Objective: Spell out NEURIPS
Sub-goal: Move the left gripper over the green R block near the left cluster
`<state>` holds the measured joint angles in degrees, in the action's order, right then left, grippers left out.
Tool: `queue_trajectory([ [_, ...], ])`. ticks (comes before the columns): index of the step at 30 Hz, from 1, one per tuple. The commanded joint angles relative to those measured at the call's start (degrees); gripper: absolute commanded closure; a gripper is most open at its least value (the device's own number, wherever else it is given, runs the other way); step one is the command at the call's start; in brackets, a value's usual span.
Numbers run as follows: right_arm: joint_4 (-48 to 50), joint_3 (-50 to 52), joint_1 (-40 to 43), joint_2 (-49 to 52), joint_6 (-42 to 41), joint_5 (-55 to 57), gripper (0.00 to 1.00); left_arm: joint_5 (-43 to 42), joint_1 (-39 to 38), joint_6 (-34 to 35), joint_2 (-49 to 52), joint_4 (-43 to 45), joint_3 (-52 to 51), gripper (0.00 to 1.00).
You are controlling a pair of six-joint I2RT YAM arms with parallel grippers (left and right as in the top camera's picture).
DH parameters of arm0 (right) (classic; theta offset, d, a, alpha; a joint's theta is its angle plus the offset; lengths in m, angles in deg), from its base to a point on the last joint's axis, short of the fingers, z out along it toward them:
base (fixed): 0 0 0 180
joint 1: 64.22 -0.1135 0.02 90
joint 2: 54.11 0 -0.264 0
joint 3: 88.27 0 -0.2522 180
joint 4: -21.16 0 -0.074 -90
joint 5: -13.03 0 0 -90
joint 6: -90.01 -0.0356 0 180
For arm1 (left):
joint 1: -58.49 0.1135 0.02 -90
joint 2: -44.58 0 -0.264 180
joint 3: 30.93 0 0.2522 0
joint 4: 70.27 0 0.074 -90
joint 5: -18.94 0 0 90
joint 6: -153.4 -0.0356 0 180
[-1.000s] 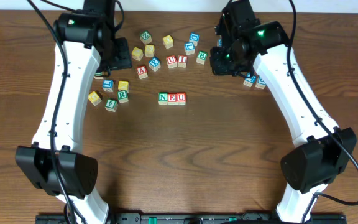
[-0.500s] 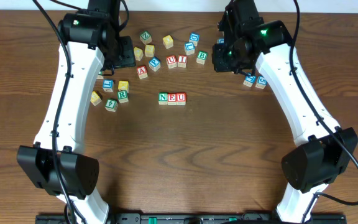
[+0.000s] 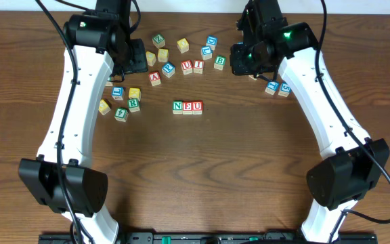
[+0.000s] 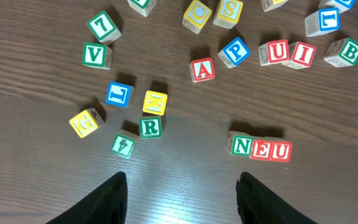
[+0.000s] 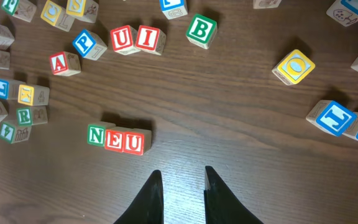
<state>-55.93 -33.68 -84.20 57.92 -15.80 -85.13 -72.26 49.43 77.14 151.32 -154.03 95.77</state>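
NEURIPS reads only as far as its third letter: we see the N cube (image 3: 177,106), the E cube (image 3: 187,106) and the U cube (image 3: 197,106) touching side by side in a straight row near the middle of the table (image 3: 249,156), framed green, red and red in turn. We find the green-framed R cube (image 4: 150,127) in a loose cluster to the left of that row, just beside a yellow cube (image 4: 154,102) and apart from the row itself. Farther back, the blue P cube (image 4: 235,51) lies tilted next to a second U cube (image 4: 278,51), which touches the red I cube (image 4: 302,53). The red A cube (image 4: 202,70) sits just left of the P cube and a little nearer, and the green B cube (image 4: 351,51) lies just right of the I cube. A green V cube (image 4: 94,54) lies off to the far left. The left claw (image 4: 182,183) shows its fingers spread wide over bare wood, with nothing between them. The right claw (image 5: 183,177) shows its fingers drawn nearly together, a narrow gap between the tips, pinching nothing. From overhead we see both claws over the back part of the table, one on each side of the scattered cubes
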Motion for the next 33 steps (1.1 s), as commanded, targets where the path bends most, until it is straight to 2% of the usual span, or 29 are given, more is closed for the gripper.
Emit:
queue_trajectory([
  [1, 0.1, 0.0, 0.2, 0.5, 0.4, -0.4, 0.83, 0.1, 0.0, 0.6, 0.5, 0.2, -0.2, 0.44],
  [33, 0.9, 0.0, 0.0, 0.5, 0.4, -0.4, 0.82, 0.1, 0.0, 0.6, 0.5, 2.4, -0.2, 0.44],
])
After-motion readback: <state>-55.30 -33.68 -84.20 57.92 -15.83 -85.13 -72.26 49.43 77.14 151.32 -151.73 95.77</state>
